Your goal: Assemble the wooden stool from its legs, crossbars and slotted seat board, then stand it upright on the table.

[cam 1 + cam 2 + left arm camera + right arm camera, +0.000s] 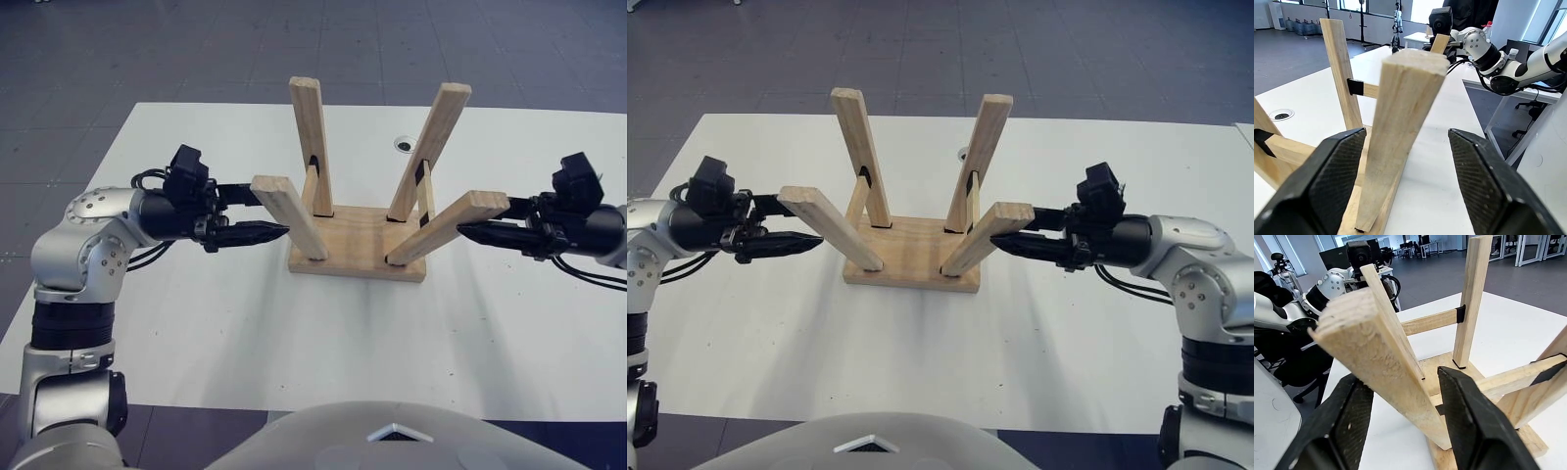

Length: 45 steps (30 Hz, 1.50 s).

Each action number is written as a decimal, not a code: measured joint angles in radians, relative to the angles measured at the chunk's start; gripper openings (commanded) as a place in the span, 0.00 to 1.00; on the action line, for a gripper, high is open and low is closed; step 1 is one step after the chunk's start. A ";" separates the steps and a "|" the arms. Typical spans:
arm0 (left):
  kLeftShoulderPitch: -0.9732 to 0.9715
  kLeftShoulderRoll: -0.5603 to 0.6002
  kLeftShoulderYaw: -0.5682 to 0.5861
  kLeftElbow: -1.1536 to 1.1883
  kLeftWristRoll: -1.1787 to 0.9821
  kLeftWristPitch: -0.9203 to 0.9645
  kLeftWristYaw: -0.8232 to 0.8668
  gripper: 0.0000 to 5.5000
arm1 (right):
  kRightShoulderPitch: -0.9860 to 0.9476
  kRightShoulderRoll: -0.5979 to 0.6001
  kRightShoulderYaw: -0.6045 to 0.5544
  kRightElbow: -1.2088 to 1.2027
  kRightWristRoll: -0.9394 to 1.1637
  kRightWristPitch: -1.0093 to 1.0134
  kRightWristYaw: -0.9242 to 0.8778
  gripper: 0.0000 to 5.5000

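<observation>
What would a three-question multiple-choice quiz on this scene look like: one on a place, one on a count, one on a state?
1. Where is the seat board?
A. Flat on the table
B. On top of the legs
C. Held in the air

2. How many legs stick up?
A. Two
B. Three
C. Four

3. What state is the left gripper in?
A. Shut on a leg
B. Open
C. Shut on nothing

Answers:
1. A: the board rests on the table with the legs rising from it.
2. C: four legs point upward.
3. B: the left wrist view shows its fingers spread apart, with a gap beside the leg.
</observation>
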 measured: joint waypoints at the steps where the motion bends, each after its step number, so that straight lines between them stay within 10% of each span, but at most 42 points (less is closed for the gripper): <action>1: -0.007 -0.003 -0.002 0.004 0.000 0.006 0.000 0.57 | -0.001 0.003 0.014 0.005 -0.009 -0.012 0.003 0.41; 19: -0.044 -0.034 -0.055 0.046 0.005 0.043 -0.068 0.28 | -0.028 0.031 0.073 0.089 -0.044 -0.097 0.101 0.27; 27: -0.057 0.099 0.065 -0.095 -0.234 0.335 -0.085 0.20 | -0.061 -0.056 -0.043 -0.020 0.263 0.217 0.089 0.19; 37: -0.431 -0.046 -0.126 0.513 -0.083 0.396 -0.069 0.19 | -0.604 0.119 0.207 0.783 0.118 0.331 0.049 0.19; 45: -0.630 -0.271 -0.269 1.032 0.193 0.215 -0.136 0.44 | -0.843 0.271 0.277 1.337 -0.194 0.213 -0.023 0.50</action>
